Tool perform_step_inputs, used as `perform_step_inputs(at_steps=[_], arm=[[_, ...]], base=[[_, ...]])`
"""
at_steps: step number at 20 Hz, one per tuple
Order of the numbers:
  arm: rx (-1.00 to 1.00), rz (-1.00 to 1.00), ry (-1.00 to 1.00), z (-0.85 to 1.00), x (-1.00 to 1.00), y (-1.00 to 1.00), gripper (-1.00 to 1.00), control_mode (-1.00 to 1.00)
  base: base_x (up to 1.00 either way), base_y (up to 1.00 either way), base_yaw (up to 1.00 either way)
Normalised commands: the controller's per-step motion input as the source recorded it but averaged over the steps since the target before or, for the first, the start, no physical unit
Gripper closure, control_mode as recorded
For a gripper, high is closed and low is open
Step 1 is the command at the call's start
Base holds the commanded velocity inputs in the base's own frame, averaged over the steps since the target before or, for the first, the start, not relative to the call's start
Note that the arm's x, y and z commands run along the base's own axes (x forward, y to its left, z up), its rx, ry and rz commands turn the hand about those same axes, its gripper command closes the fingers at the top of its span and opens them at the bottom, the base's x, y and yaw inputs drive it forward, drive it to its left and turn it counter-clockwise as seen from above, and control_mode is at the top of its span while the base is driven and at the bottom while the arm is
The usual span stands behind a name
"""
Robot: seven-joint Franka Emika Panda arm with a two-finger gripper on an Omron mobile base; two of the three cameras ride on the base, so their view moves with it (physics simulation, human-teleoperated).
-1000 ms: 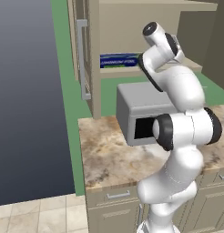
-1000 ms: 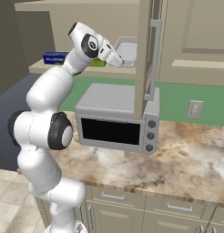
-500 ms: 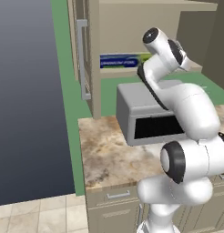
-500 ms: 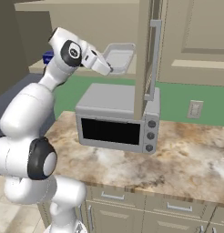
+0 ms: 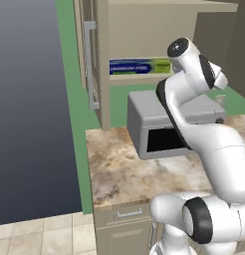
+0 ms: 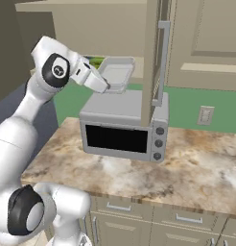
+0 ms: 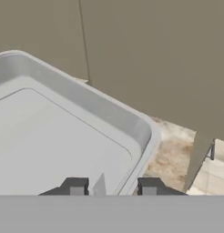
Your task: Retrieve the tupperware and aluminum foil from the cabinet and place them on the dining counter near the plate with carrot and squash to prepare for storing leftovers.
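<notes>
My gripper (image 6: 106, 86) is shut on the rim of the tupperware (image 6: 115, 72), a shallow grey container held tilted in the air above the microwave (image 6: 124, 127). In the hand view the tupperware (image 7: 54, 136) spreads out to the left, and its near rim sits between my gripper's (image 7: 113, 187) two dark tips. The aluminum foil (image 5: 139, 66), a long blue and green box, lies on the cabinet shelf behind my arm. A green end of the aluminum foil (image 6: 95, 61) peeks out beside my hand.
The open cabinet door (image 6: 156, 57) with its long handle hangs just right of the tupperware. The microwave (image 5: 164, 124) stands on the marbled counter (image 5: 124, 169) under the shelf. A tall dark fridge (image 5: 30, 109) stands on the left.
My arm has drawn back and swung lower, bringing the tupperware out from the cabinet shelf and down towards the microwave top. The grip has stayed shut on it.
</notes>
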Motion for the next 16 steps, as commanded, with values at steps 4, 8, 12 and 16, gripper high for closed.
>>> perform_step_inputs(at_steps=[4,8,12,16], arm=[[0.0,0.3,0.14,-0.06,-1.0,0.27,1.0,-1.0],[0.0,0.28,0.24,-0.18,-0.99,0.3,1.0,-1.0],[-0.01,0.13,0.36,-0.19,-0.94,0.25,1.0,-1.0],[-0.05,0.06,0.45,-0.46,-0.64,0.33,1.0,-1.0]], base=[[0.0,0.0,0.0],[0.0,0.0,0.0],[0.0,0.0,0.0],[0.0,0.0,0.0]])
